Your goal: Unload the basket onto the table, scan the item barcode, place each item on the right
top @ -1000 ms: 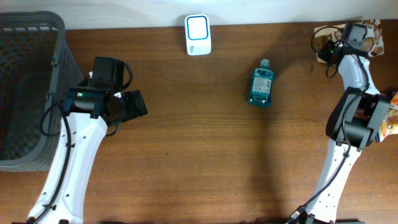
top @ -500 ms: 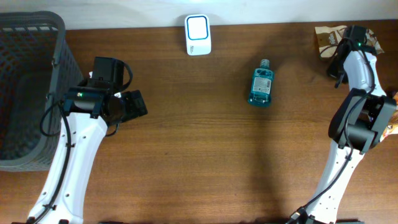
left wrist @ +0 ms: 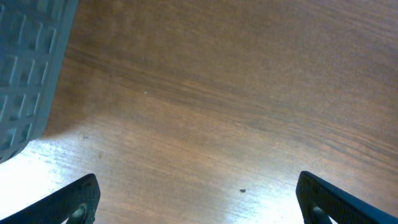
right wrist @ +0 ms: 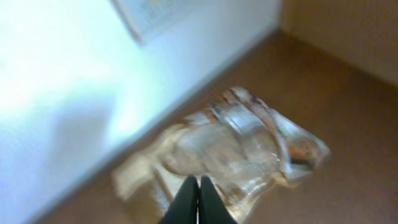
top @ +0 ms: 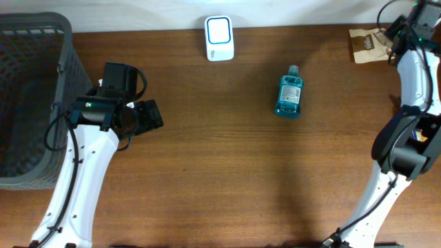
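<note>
Bottle (top: 289, 96) flat on table (top: 220, 172), long axis near-far, cap toward far edge. Left gripper (left wrist: 198, 202) spread wide. Right gripper (right wrist: 199, 196) fingers pressed together.

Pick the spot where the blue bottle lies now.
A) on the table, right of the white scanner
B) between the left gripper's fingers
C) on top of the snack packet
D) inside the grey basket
A: the overhead view shows the bottle lying on its side on the bare table, to the right of the scanner and a little nearer the arms.
</note>
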Motion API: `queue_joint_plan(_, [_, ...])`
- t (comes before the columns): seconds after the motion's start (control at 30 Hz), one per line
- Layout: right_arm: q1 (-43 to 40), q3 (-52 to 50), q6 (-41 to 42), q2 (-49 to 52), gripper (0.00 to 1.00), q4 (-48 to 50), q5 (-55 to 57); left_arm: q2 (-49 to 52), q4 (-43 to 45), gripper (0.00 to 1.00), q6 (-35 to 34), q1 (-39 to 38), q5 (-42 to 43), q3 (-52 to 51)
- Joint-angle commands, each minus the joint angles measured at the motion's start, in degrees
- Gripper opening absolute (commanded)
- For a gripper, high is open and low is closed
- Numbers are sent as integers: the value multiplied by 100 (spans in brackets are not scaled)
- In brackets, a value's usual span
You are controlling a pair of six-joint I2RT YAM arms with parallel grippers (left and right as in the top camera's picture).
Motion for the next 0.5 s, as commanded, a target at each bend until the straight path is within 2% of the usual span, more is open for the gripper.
queue_joint_plan(0.0, [-66, 20, 28, 168, 4, 782, -745, -68, -2, 99, -68, 28, -63, 57])
queue_joint_plan(0.2, [-24, 20, 50, 868, 4, 1687, -748, -68, -2, 99, -68, 28, -63, 57])
queue_joint_plan(0.47, [-48, 20, 52, 1609, 4, 1714, -728, -68, -2, 99, -68, 28, -63, 57])
